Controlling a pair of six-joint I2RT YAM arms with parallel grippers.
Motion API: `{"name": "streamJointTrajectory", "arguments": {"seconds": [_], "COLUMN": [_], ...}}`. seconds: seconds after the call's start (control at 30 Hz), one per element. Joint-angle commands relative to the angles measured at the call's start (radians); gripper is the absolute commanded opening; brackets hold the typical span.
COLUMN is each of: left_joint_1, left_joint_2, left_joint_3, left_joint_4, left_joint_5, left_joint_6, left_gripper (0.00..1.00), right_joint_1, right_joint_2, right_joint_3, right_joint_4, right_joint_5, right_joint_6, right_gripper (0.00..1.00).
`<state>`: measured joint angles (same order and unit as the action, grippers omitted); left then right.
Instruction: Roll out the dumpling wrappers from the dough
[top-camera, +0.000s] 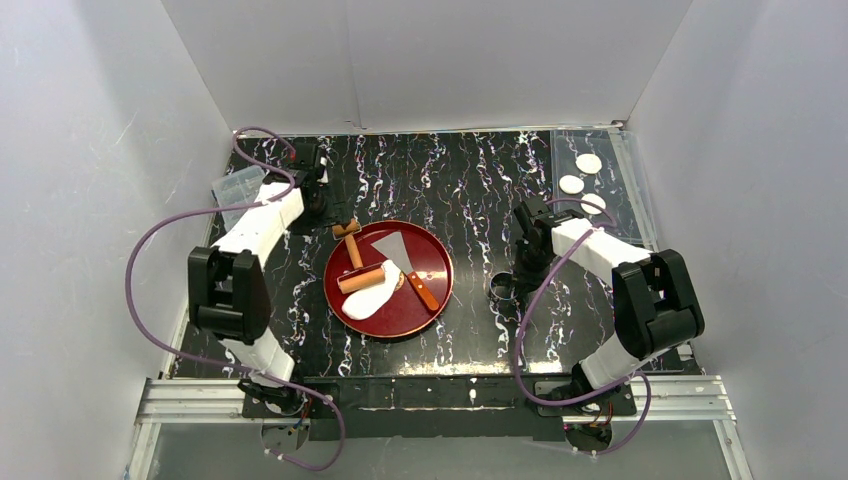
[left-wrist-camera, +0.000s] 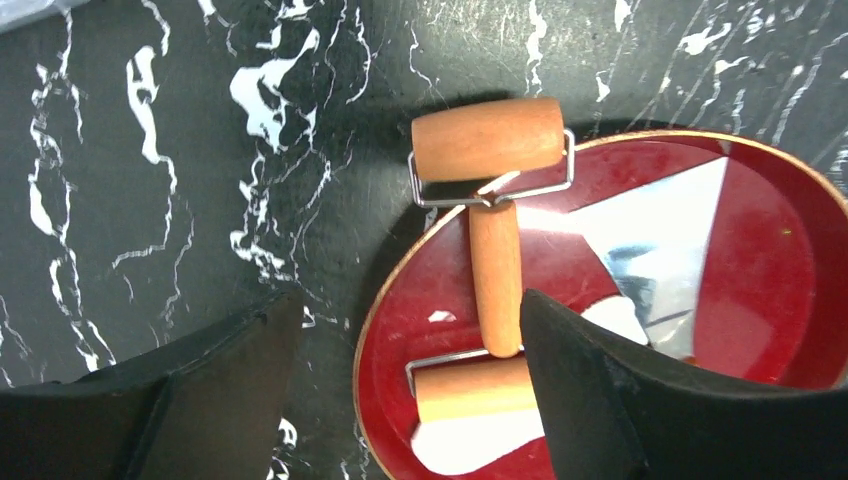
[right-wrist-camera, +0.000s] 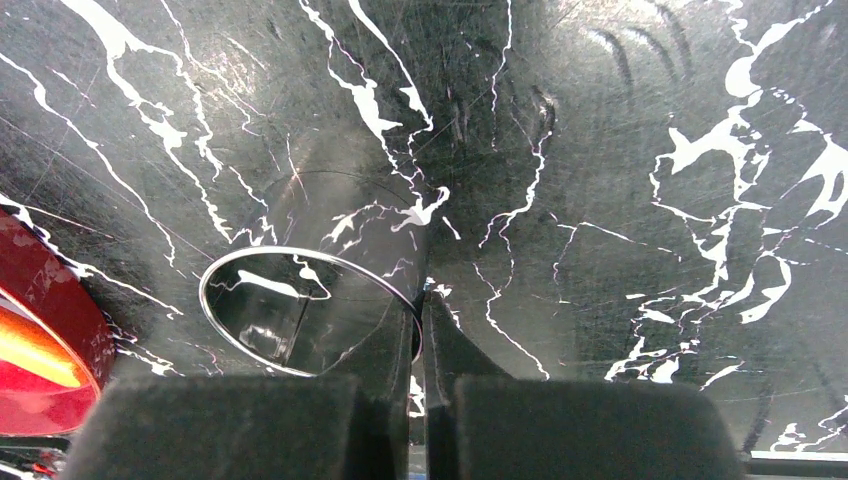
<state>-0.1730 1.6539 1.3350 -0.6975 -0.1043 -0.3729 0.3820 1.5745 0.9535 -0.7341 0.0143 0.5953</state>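
Note:
The dough (top-camera: 372, 298) is a flattened white sheet on the red plate (top-camera: 425, 312). One head of the wooden double-headed roller (top-camera: 358, 272) lies on it. Three round dumpling wrappers (top-camera: 589, 163) lie at the back right. My left gripper (top-camera: 318, 205) is open and empty, over the plate's left rim. In the left wrist view its gripper (left-wrist-camera: 408, 300) frames the roller (left-wrist-camera: 496, 275) and the dough (left-wrist-camera: 480, 440). My right gripper (top-camera: 517, 272) is shut on the rim of the small metal ring (top-camera: 502, 288), right of the plate. The right wrist view shows that gripper (right-wrist-camera: 418, 305) and ring (right-wrist-camera: 300, 249).
A metal scraper (top-camera: 400, 250) with an orange handle lies on the plate beside the roller. A clear plastic container (top-camera: 238, 188) lies at the back left. The wrappers rest on a clear sheet (top-camera: 625, 175). White walls enclose the black marbled table (top-camera: 470, 180).

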Motion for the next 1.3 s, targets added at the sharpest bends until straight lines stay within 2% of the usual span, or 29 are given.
{"name": "streamJointTrajectory", "arguments": {"seconds": [0.0,0.07,0.13,0.17,0.23,0.3,0.43,0.6,0.7,0.93,1.03,1.13,1.2,1.23,1.27], "left_joint_1": [0.005,0.004,0.004,0.003,-0.012,-0.042,-0.107,-0.13,-0.131,-0.13,-0.13,-0.128,-0.128,-0.125,-0.121], "left_joint_2": [0.087,0.148,0.167,0.161,0.13,0.101,0.066,0.11,0.164,0.253,0.262,0.227,0.2,0.173,0.145], "left_joint_3": [0.066,0.139,0.18,0.167,0.109,0.073,0.006,-0.027,0.005,0.046,0.045,0.039,0.063,0.08,0.086], "left_joint_4": [0.016,-0.06,-0.139,-0.15,-0.145,-0.129,-0.084,-0.065,-0.075,-0.082,-0.096,-0.097,-0.124,-0.137,-0.148], "left_joint_5": [0.008,-0.004,0.041,0.065,0.084,0.063,0.018,0.007,-0.017,-0.006,0.003,0.004,-0.01,-0.012,-0.011], "left_joint_6": [0.206,0.23,0.198,0.167,0.108,0.089,0.088,0.072,0.061,0.034,0.023,0.009,-0.005,-0.009,-0.01], "left_gripper": [0.81,0.85,0.86,0.83,0.69,0.64,0.64,0.65,0.64,0.44,0.42,0.24,0.06,0.0,0.0], "right_joint_1": [0.006,0.007,0.007,0.008,0.009,0.009,0.009,0.009,0.009,0.009,0.009,0.009,0.009,0.009,0.009], "right_joint_2": [-0.028,-0.035,-0.043,-0.047,-0.052,-0.056,-0.051,-0.056,-0.061,-0.077,-0.08,-0.085,-0.087,-0.09,-0.093], "right_joint_3": [0.034,0.039,0.041,0.041,0.043,0.045,0.049,0.053,0.049,0.039,0.042,0.049,0.059,0.066,0.074], "right_joint_4": [-0.029,-0.034,-0.036,-0.036,-0.036,-0.037,-0.041,-0.038,-0.038,-0.034,-0.039,-0.043,-0.051,-0.055,-0.062], "right_joint_5": [0.027,0.024,0.028,0.026,0.021,0.019,0.021,0.014,0.014,0.011,0.013,0.016,0.017,0.018,0.018], "right_joint_6": [-0.027,-0.028,-0.026,-0.024,-0.019,-0.016,-0.018,-0.016,-0.017,-0.012,-0.012,-0.013,-0.014,-0.014,-0.017], "right_gripper": [0.01,0.01,0.01,0.01,0.01,0.01,0.01,0.01,0.01,0.01,0.01,0.01,0.01,0.01,0.01]}}
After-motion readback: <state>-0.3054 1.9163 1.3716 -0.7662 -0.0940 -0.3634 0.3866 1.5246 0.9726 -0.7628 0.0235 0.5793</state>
